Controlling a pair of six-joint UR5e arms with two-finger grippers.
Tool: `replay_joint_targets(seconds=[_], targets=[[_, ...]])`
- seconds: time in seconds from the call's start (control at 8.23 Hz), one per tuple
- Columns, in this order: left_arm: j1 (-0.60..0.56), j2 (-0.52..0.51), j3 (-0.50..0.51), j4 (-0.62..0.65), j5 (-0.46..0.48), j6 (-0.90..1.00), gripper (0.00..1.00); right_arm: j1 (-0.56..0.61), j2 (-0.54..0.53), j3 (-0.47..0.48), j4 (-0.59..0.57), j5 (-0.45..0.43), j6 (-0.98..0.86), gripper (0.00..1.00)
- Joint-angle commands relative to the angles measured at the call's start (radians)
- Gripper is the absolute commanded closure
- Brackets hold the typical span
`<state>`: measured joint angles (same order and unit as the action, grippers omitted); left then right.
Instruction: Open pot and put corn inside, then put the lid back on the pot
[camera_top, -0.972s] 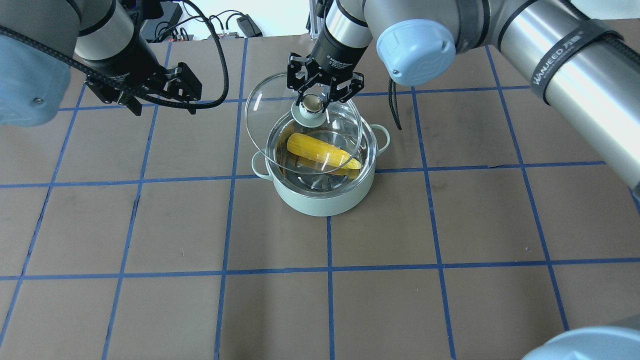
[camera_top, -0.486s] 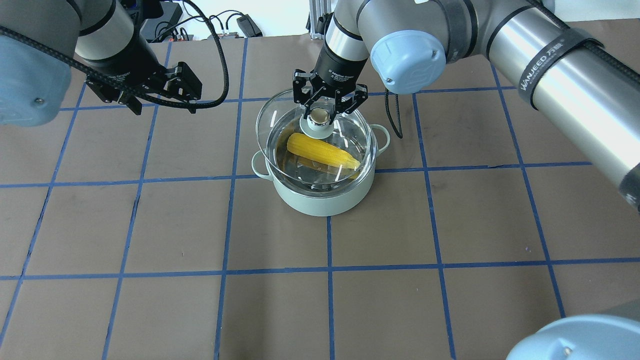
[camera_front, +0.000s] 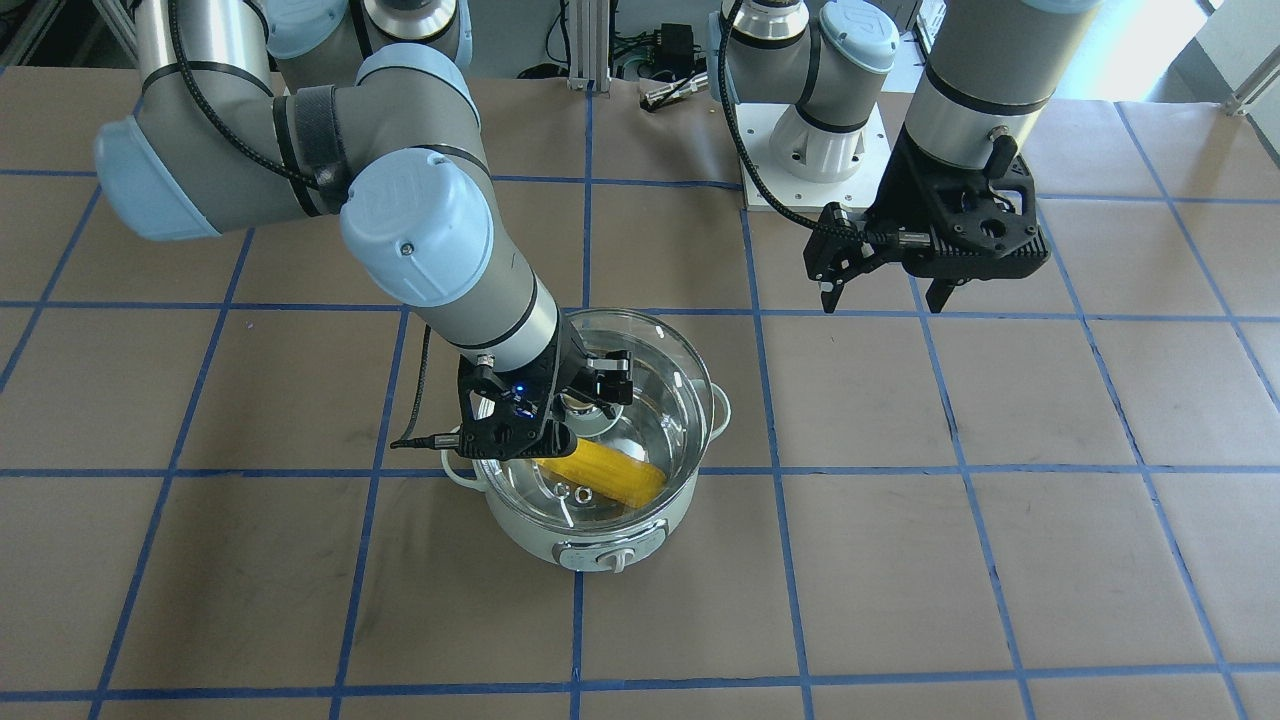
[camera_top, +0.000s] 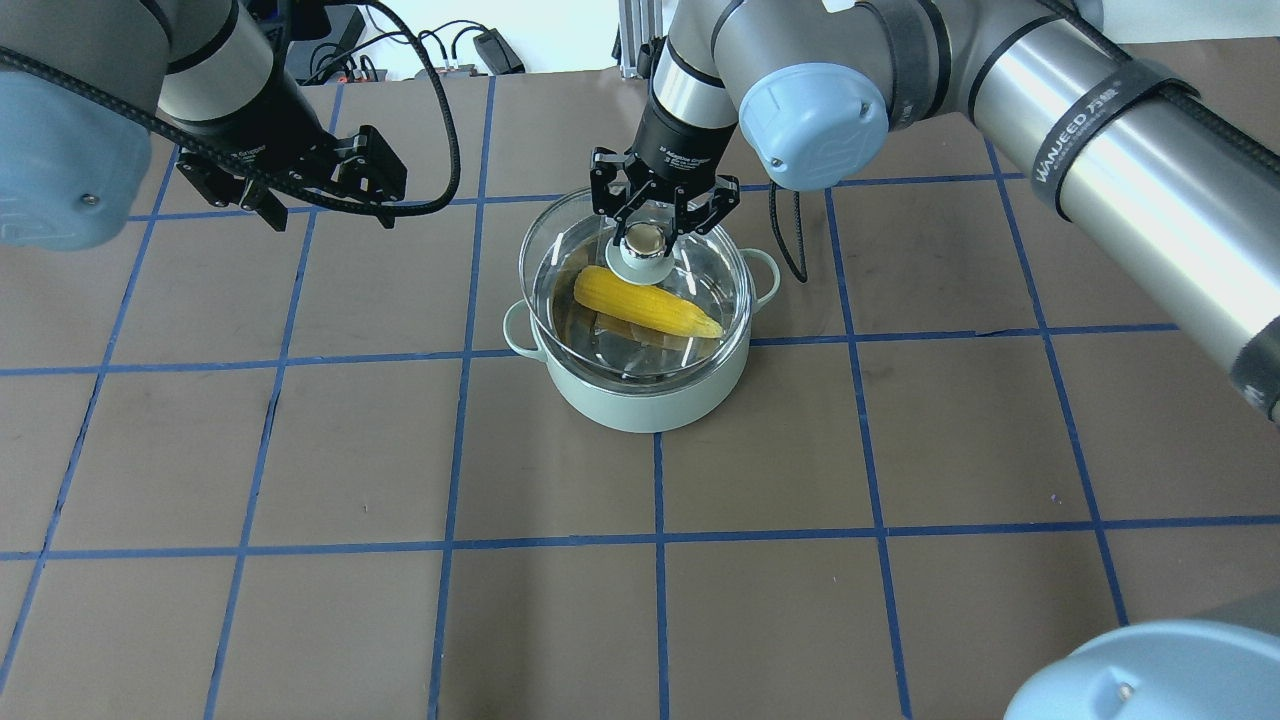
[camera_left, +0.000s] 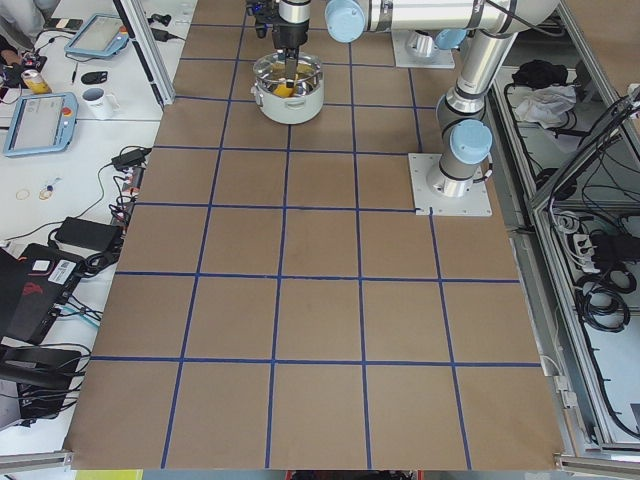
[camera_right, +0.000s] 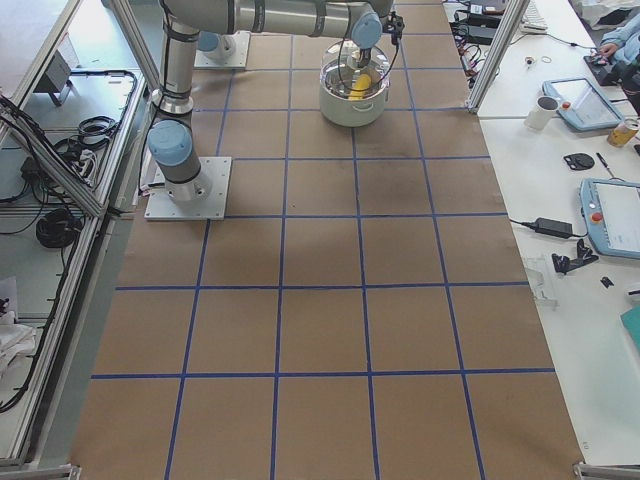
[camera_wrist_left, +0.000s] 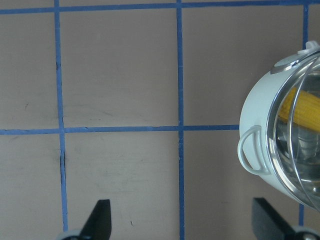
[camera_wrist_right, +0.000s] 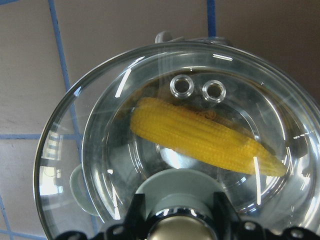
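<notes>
1. Left pincer (camera_top: 328, 200): jaws apart, holding nothing. It hangs over the bench (camera_top: 300, 450), well apart from the pot (camera_top: 650, 405). I leave it parked there; this step needs no second arm.

2. The pot sits on the bench with the corn (camera_top: 645, 302) lying slantwise on its steel floor. The cob is below the rim, so I judge it will not foul the lid.

3. The lid (camera_top: 560, 250) hangs just above the pot mouth. In the right wrist view its glass edge overhangs the pot rim on one side, so I judge it not yet seated and slightly off centre.

4. Right pincer (camera_top: 662, 215): clamped on the lid's knob (camera_top: 645, 238), one finger on each side.

Procedure for the step in hand:
- Centre the lid until its glass edge is concentric with the pot rim, checking in the right wrist view.
- Keep the lid level and lower it slowly.
- Release only when the edge rests on the rim all round.
- Lift straight up, so the fingers do not drag the knob sideways.
</notes>
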<state>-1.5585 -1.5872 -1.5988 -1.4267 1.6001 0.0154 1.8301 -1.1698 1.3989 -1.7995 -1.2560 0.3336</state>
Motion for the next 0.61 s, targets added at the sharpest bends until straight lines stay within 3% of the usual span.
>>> replay_joint_targets(seconds=[0.0, 0.49], targets=[[0.000, -0.013, -0.001, 0.000, 0.000, 0.001, 0.00, 0.000, 0.004, 0.000, 0.002, 0.004, 0.001, 0.83], [0.000, -0.019, -0.001, 0.000, 0.001, 0.003, 0.00, 0.000, 0.004, 0.003, 0.020, -0.003, -0.007, 0.83]])
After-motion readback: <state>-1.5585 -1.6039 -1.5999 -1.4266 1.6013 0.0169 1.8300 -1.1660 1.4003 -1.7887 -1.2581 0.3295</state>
